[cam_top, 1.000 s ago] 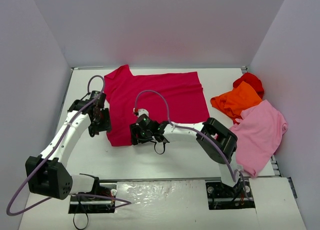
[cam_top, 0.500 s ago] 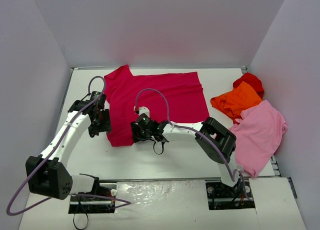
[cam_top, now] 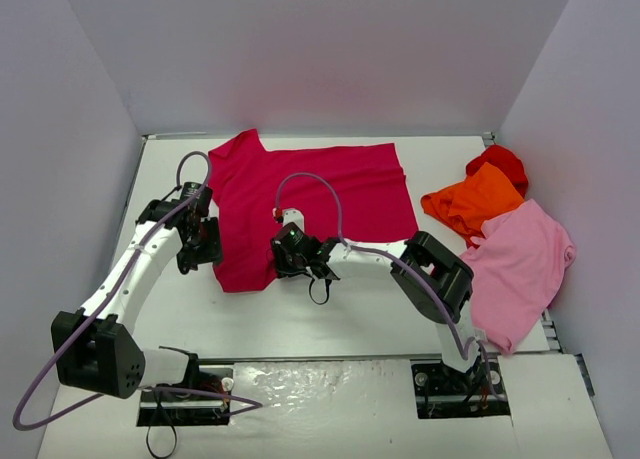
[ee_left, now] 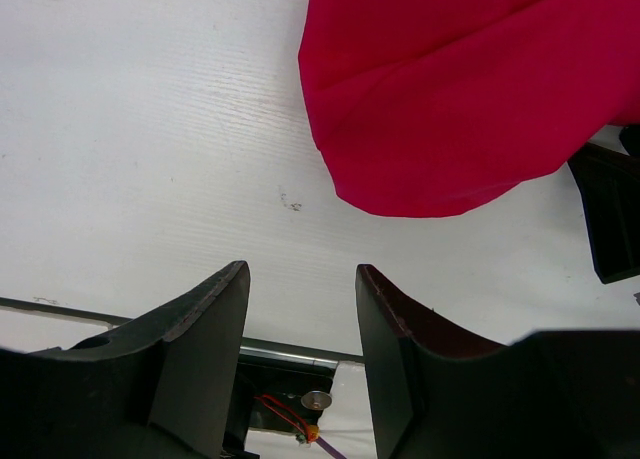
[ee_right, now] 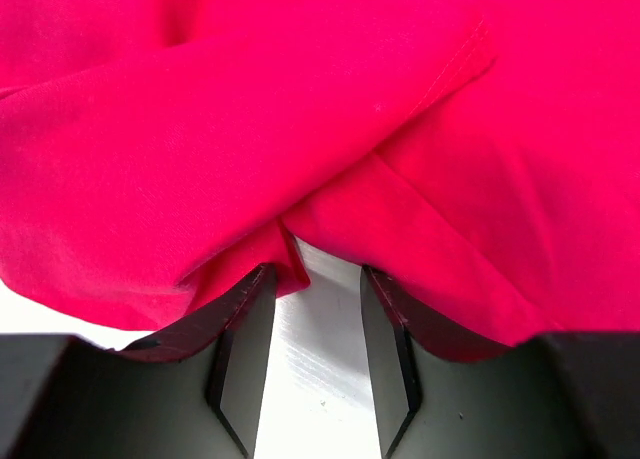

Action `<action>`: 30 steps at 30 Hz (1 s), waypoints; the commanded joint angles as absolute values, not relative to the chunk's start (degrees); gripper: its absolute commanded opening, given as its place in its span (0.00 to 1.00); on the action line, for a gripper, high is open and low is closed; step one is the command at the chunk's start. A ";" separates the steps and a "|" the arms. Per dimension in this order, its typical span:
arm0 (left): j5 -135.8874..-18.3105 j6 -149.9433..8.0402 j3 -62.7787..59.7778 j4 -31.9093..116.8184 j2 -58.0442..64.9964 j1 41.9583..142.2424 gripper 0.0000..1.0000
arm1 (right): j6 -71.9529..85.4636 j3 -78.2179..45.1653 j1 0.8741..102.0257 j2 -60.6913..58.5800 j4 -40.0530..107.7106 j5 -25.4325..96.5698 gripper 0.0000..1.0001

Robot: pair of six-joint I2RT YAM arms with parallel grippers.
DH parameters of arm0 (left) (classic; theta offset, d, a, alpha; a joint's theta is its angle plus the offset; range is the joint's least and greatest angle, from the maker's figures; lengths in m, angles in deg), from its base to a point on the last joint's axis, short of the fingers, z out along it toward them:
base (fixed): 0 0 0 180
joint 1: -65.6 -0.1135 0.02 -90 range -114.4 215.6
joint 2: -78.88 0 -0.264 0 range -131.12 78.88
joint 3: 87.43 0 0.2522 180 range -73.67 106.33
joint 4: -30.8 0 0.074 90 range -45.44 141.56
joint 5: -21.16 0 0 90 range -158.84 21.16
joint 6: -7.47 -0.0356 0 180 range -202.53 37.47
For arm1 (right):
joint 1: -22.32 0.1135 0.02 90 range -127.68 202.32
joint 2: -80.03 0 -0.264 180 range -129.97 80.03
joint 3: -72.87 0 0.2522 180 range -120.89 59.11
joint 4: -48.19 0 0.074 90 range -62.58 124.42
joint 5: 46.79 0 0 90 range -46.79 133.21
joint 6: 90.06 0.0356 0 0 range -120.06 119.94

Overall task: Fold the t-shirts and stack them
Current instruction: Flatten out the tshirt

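The crimson t-shirt (cam_top: pixel 310 194) lies spread on the white table (cam_top: pixel 300 314), left of centre. My right gripper (cam_top: pixel 284 252) sits low at the shirt's near edge. In the right wrist view its jaws (ee_right: pixel 315 271) stand apart with bare table between them, and folds of the crimson cloth (ee_right: pixel 250 129) lie behind both fingertips. My left gripper (cam_top: pixel 203 247) hovers at the shirt's left near corner; it is open and empty (ee_left: pixel 300 279), with the crimson hem (ee_left: pixel 450 89) ahead of it. The orange (cam_top: pixel 475 201), bright red (cam_top: pixel 500 162) and light pink (cam_top: pixel 520 264) t-shirts lie crumpled at the right.
Grey walls (cam_top: pixel 90 109) close in the table on the left, back and right. The arm bases (cam_top: pixel 185 389) stand at the near edge. A lilac cable (cam_top: pixel 310 184) loops over the crimson shirt. The pink shirt hangs over the table's right near edge.
My right gripper has slid right and farther into the crimson shirt's near edge, and its jaws have narrowed. The left arm has held still.
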State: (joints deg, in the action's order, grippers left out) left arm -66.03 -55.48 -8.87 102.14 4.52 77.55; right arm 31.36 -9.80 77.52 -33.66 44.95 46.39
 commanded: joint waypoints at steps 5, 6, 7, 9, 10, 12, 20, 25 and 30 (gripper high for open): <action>-65.64 -56.31 -7.84 101.28 5.05 77.26 0.44 | 31.52 -10.15 79.15 -34.96 41.02 44.77 0.37; -65.59 -56.25 -7.84 101.34 5.05 77.23 0.44 | 31.64 -10.18 79.33 -35.05 41.02 44.68 0.37; -65.59 -56.31 -7.87 101.34 5.05 77.29 0.44 | 31.81 -10.26 79.59 -35.17 41.04 44.56 0.38; -65.59 -56.35 -7.93 101.26 5.13 77.29 0.44 | 32.08 -10.55 80.18 -35.29 41.10 44.22 0.38; -65.59 -56.34 -7.93 101.31 5.14 77.29 0.44 | 32.04 -10.72 80.44 -35.42 41.10 44.18 0.38; -65.55 -56.43 -7.93 101.29 5.14 77.24 0.44 | 32.15 -11.28 81.02 -35.76 40.93 44.05 0.38; -65.47 -56.55 -8.19 101.25 5.23 77.26 0.44 | 31.49 -12.87 81.39 -38.39 38.41 46.38 0.18; -65.06 -56.78 -8.36 101.42 5.49 77.29 0.44 | 31.49 -12.18 81.39 -38.45 37.42 47.95 0.17; -65.55 -56.78 -8.30 101.34 5.41 77.29 0.44 | 31.77 -10.90 81.54 -36.02 37.10 46.35 0.00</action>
State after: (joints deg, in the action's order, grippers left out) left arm -66.03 -55.94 -8.87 102.11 4.51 77.52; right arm 31.77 -12.88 80.93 -36.12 43.61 46.43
